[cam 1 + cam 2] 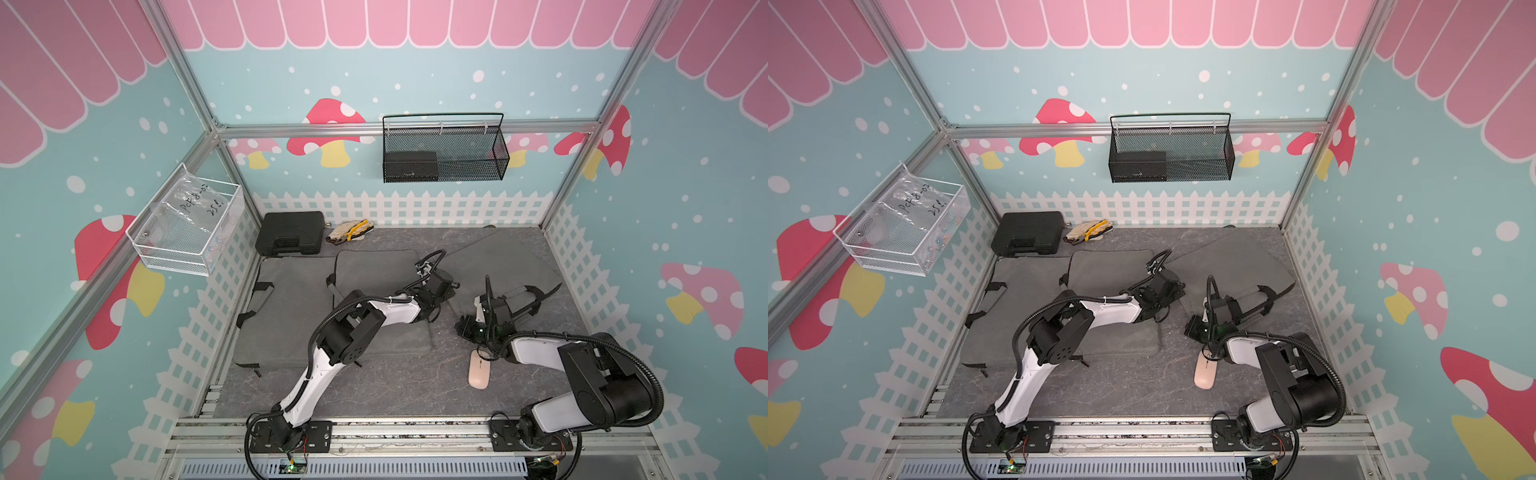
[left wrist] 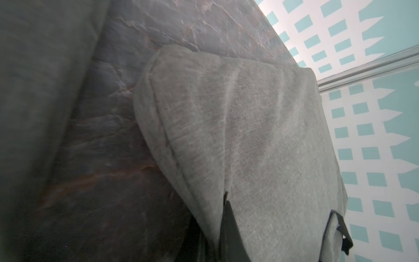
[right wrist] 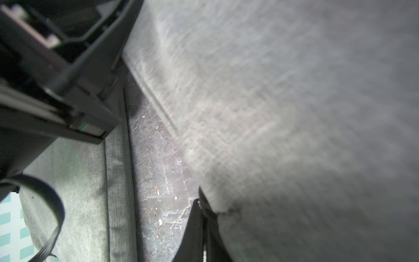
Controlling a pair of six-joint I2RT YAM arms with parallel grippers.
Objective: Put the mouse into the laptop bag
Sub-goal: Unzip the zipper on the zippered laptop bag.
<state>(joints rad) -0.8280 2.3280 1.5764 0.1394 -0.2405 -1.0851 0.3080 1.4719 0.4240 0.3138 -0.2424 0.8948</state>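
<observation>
Dark marbled tabletop [image 1: 374, 390]. Pale pink oval mouse [image 1: 478, 369] lower centre-right, lying bare near grey laptop bag [image 1: 374, 270]. Black mesh basket [image 1: 469, 153] upper centre: black box [image 1: 411, 164]. Left gripper [image 1: 451, 286], right gripper [image 1: 465, 326] clenched, grasp unclear.

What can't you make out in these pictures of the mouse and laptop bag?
Laptop bag opening: unseen in both top views; wrist views show blurred fabric.
Mouse far end: under the right arm, top right view.
Right end effector grip: too small in top views, blurred in wrist view.
</observation>
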